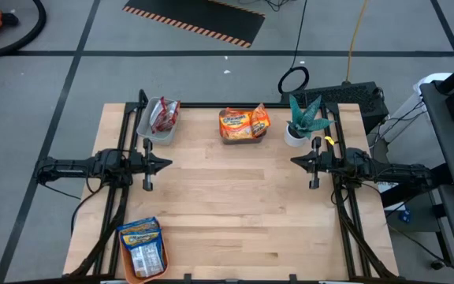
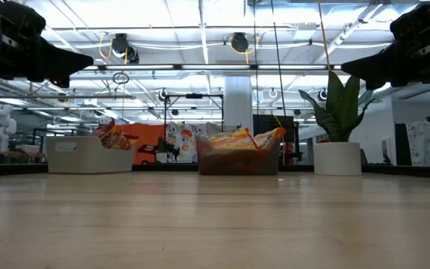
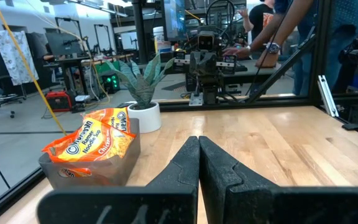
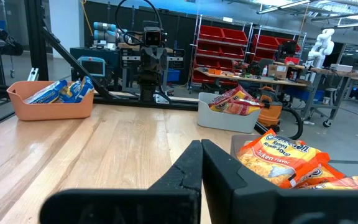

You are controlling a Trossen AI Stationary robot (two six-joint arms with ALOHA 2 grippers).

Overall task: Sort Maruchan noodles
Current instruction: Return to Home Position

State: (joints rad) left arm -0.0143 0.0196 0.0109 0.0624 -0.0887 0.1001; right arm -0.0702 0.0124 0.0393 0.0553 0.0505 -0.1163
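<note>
All noodle packets in view sit in bins. The red packets (image 1: 164, 116) are in the white bin (image 1: 145, 132) at the far left. The orange packets (image 1: 241, 122) are in the dark bin (image 2: 237, 163) at the far centre. The blue packets (image 1: 142, 241) are in the orange bin (image 1: 126, 264) at the near left. No packet lies loose on the table (image 1: 235, 205).

The left gripper (image 1: 167, 163) and right gripper (image 1: 295, 162) hover at mid-table, well apart. Each has its fingers pressed together on nothing.

Sorting appears complete, and both arms are already at rest. What follows calls only for holding both arms still, keeping clear of the bins and the plant (image 1: 302, 120).
</note>
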